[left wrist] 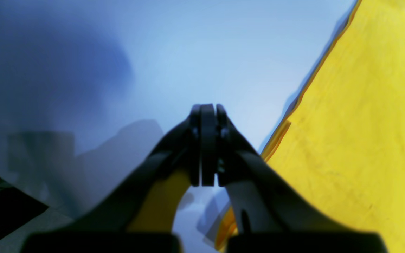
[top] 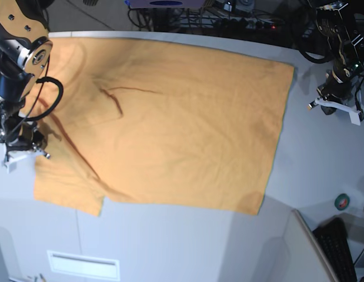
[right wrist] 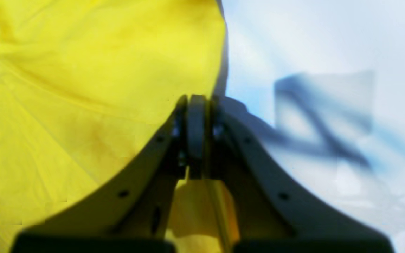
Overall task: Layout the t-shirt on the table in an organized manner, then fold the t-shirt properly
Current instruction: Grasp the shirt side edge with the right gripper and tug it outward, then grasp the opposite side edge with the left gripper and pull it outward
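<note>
Here the large light-orange cotton t-shirt lies spread nearly flat on the wide pale grey-white table, with its long axis running side to side across the base view: sleeve and shoulder end toward that view's left, straight hem toward its right. A thin dark line marking crosses the fabric near the upper left.

The right gripper sits at the shirt's sleeve edge, at the left of the base view, its jaws pressed together. Its wrist view shows yellow-looking fabric directly beneath and between the finger bases, so it appears to be pinching the cloth edge, though the contact point itself is blurred. The left gripper has its jaws shut on nothing and hangs over bare table; in its wrist view the shirt's hem edge lies just beside it, off to one side, not touching.

So the right arm is the nearer 1 to the cloth, and I judge any coming pull or fold would travel along the shirt's long axis from the sleeve end.

No brand, label or readable writing shows anywhere.
</note>
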